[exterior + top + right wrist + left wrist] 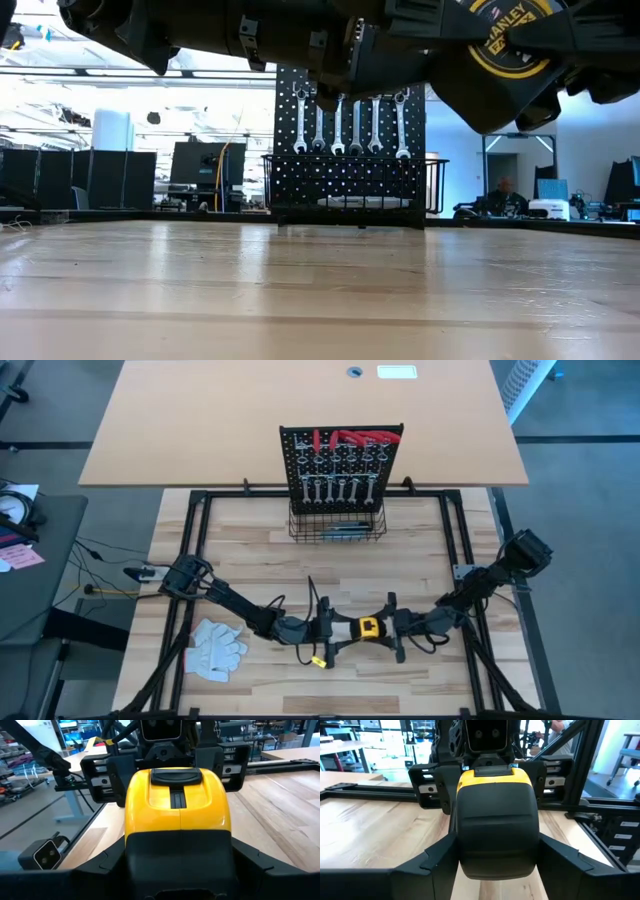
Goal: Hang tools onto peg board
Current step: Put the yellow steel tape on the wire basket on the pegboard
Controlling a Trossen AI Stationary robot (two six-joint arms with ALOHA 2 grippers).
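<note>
The tape measure [368, 627], yellow and black, hangs in the air above the near middle of the desk [250, 560], caught between both arms: the left gripper [335, 628] clasps it from one side and the right gripper [392, 627] from the other, each with its fingers set wide around the case. In the low view its round face reads "STANLEY" [508, 30].

Going by size, the desk of pale wood planks lies inside a black frame, with a larger tan table [300, 420] butted against its far edge. The peg board [341, 465] stands upright at the far middle of the desk, well apart from the grippers, with open desk between. Red-handled pliers [350, 437] hang along its top row, and a row of silver wrenches [338, 488] hangs below them. A black wire basket [338, 523] runs along its base and holds a grey tool. White work gloves [215, 647] lie near the left front corner, beside the left arm. A small yellow tag [318, 661] sits on the left gripper's cable.
</note>
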